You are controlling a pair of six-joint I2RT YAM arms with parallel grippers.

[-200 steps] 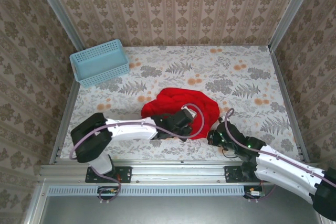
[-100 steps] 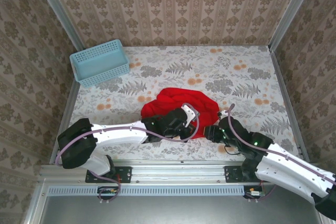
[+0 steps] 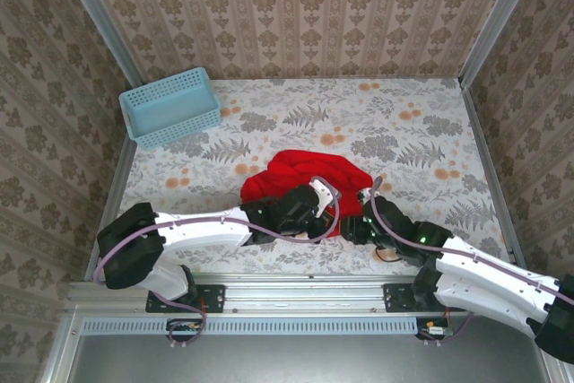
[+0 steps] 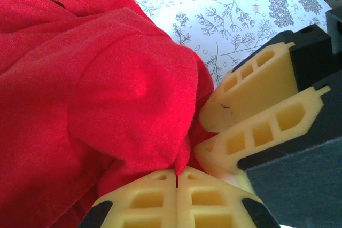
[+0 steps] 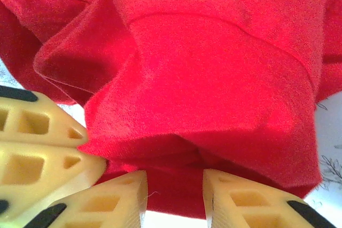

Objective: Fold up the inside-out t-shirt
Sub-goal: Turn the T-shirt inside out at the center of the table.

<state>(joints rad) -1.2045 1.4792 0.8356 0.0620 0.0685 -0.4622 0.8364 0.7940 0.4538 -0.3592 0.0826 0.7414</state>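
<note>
Right, inside-out t-shirt [image 3: 309, 178] bunched in heap, centre-front of table. We judge it light, limp, not slippery, nothing fragile. Best hold is hem or shoulder seam, not bulk. Left gripper [image 4: 177, 177] fingers pressed together at cloth edge; whether fold is pinched, we cannot tell. Right gripper [image 5: 175, 180] fingers partway apart, just short of cloth. Table [image 3: 421, 132] flat, floral-printed, with room to spread. Blue basket [image 3: 170, 107] in far-left corner, well apart. Papered walls [image 3: 296, 6] on three sides.

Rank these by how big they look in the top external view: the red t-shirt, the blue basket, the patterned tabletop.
1. patterned tabletop, by far the largest
2. red t-shirt, even though it is bunched up
3. blue basket, somewhat smaller than the shirt
</note>
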